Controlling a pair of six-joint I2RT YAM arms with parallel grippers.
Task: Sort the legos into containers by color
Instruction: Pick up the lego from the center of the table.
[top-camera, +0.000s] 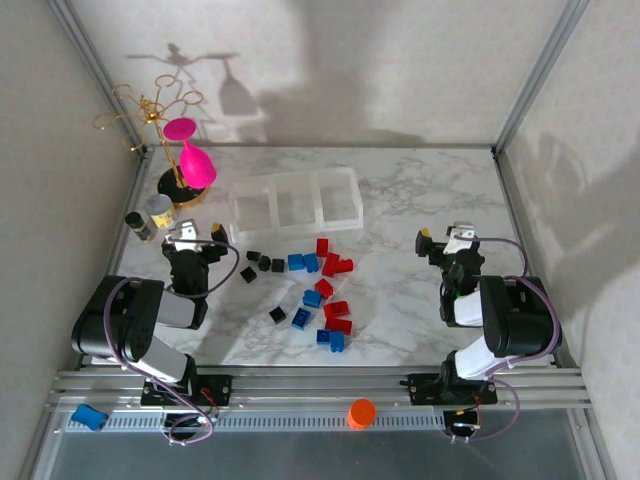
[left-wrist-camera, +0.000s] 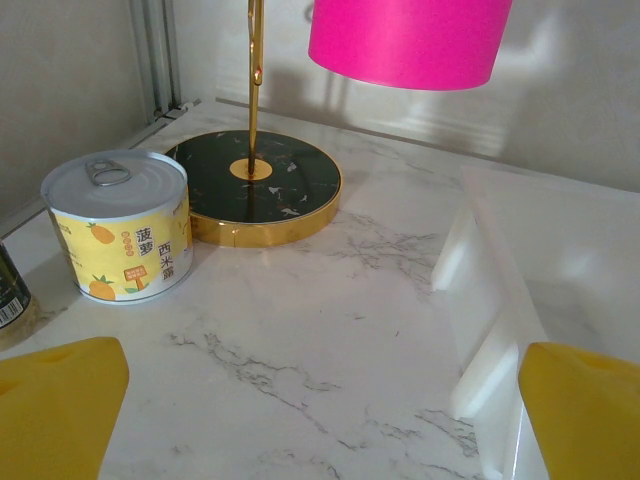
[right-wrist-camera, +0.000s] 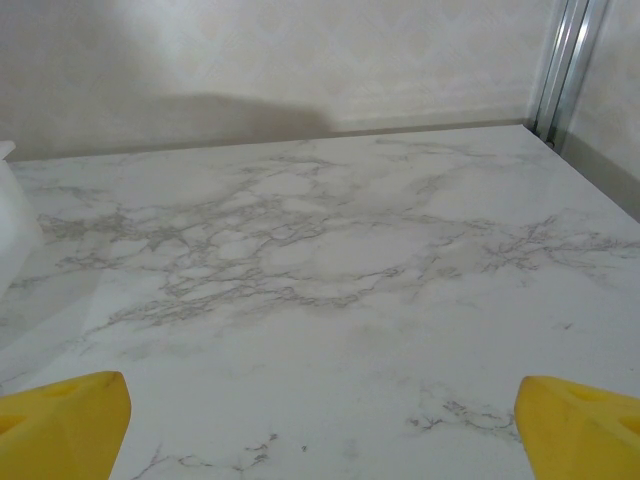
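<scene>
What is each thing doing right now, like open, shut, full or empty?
left gripper, open, holding nothing
right gripper, open, holding nothing
containers, empty
legos, loose, none sorted yet
pineapple can, upright, sealed
pink glass, hanging from the gold stand

Small red, blue and black legos (top-camera: 313, 298) lie scattered on the worktop (top-camera: 400, 290), near three clear, empty containers (top-camera: 318, 200) joined in a row.

Glossy marble-patterned table (top-camera: 400, 290), clear plastic containers (top-camera: 297, 197)
</scene>
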